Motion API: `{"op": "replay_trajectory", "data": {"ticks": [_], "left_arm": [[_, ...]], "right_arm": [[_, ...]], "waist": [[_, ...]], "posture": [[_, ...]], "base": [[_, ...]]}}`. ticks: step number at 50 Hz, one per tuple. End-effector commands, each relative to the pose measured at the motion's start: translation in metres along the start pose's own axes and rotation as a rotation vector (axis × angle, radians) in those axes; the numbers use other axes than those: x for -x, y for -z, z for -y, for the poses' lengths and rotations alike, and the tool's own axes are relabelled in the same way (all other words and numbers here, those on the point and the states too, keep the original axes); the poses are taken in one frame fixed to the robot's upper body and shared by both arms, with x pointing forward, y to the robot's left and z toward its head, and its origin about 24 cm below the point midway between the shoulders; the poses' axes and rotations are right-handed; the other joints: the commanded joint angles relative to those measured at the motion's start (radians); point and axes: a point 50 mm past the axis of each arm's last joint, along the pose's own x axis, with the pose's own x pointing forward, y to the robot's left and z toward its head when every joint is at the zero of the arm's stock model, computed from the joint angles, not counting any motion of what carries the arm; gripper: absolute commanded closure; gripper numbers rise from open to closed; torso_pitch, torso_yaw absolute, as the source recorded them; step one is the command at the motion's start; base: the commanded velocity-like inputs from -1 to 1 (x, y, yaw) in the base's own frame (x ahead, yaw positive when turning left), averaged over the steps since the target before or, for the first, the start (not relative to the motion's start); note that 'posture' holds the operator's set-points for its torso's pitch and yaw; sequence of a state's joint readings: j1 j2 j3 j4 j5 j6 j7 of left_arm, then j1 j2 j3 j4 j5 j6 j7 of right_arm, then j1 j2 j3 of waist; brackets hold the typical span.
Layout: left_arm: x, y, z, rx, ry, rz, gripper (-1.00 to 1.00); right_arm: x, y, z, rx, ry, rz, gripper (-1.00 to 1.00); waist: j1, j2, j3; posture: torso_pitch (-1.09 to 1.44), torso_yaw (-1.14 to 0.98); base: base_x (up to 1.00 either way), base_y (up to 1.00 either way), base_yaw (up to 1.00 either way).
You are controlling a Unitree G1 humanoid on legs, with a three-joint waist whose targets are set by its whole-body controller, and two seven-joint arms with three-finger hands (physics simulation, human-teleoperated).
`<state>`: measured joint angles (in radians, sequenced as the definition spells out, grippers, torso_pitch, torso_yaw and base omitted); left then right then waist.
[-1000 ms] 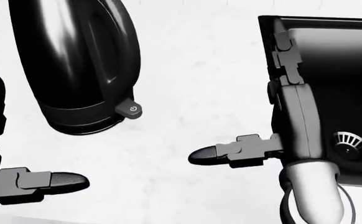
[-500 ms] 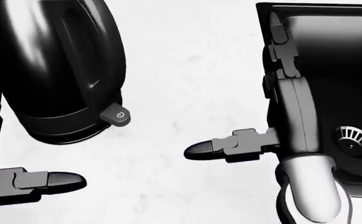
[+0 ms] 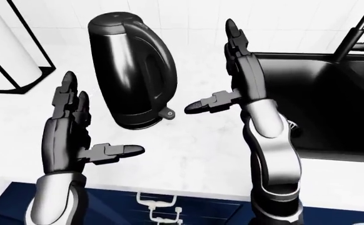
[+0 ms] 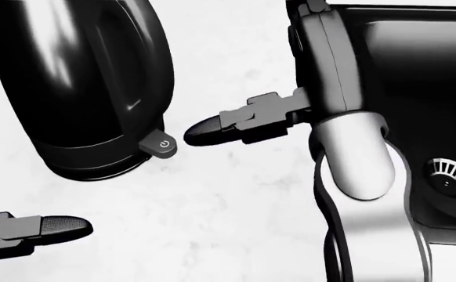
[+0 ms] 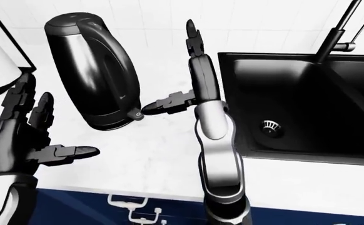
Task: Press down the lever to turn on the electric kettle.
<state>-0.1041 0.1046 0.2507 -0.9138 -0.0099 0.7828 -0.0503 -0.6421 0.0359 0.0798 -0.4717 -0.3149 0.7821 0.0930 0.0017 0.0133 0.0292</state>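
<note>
Right robot hand (image 4: 322,64) now nearer one kettle's (image 4: 79,82) lever (image 4: 160,145) (both robot hands open)

— How's the light?
— Bright and even; the white counter (image 4: 236,194) is nearly washed out, with almost no shadows.
— Glare?
— Soft streaks on the kettle (image 3: 132,70). Everything's sharp.

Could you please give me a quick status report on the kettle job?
Both robot hands open: right robot hand thumb tip just short of the lever, left robot hand idle. Kettle upright on counter, lever not yet pressed. Nothing in the way.
</note>
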Motion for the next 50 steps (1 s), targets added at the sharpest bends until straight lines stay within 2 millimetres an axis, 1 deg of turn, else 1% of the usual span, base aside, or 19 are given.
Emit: {"op": "replay_trajectory", "data": {"ticks": [1,8,18,23,31,36,43,50], "left_arm": [[0.001,-0.013,-0.001,-0.005,-0.002,0.079,-1.00],[0.000,-0.012,-0.001,-0.003,-0.003,0.077,-1.00],[0.000,-0.011,-0.002,-0.002,-0.005,0.074,-1.00],[-0.001,-0.013,-0.003,0.000,-0.006,0.077,-1.00],[-0.001,-0.013,-0.004,0.002,-0.008,0.075,-1.00],[-0.002,-0.013,-0.005,0.003,-0.009,0.076,-1.00],[-0.002,-0.013,-0.005,0.003,-0.009,0.075,-1.00],[-0.002,-0.012,-0.005,0.002,-0.009,0.075,-1.00]], "right_arm": [[-0.001,-0.017,0.000,0.002,0.007,0.088,-1.00],[-0.011,-0.018,-0.005,0.002,-0.019,0.088,-1.00],[-0.019,-0.024,-0.011,0.002,-0.040,0.092,-1.00],[-0.023,-0.025,-0.011,-0.001,-0.043,0.093,-1.00],[-0.037,-0.030,-0.015,0.013,-0.065,0.092,-1.00],[-0.041,-0.022,-0.022,0.013,-0.086,0.070,-1.00],[-0.041,-0.011,-0.025,0.004,-0.091,0.046,-1.00],[-0.043,-0.006,-0.025,0.002,-0.091,0.036,-1.00]], "waist": [[0.001,0.006,-0.018],[0.000,0.009,-0.018],[0.000,0.013,-0.017],[0.000,0.014,-0.018],[-0.001,0.016,-0.019],[-0.001,0.017,-0.020],[-0.001,0.013,-0.023],[-0.001,0.009,-0.025]], "posture": [[0.00,0.00],[0.00,0.00],[0.00,0.00],[0.00,0.00],[0.00,0.00],[0.00,0.00],[0.00,0.00],[0.00,0.00]], "base": [[0.00,0.00,0.00],[0.00,0.00,0.00],[0.00,0.00,0.00],[0.00,0.00,0.00],[0.00,0.00,0.00],[0.00,0.00,0.00],[0.00,0.00,0.00],[0.00,0.00,0.00]]}}
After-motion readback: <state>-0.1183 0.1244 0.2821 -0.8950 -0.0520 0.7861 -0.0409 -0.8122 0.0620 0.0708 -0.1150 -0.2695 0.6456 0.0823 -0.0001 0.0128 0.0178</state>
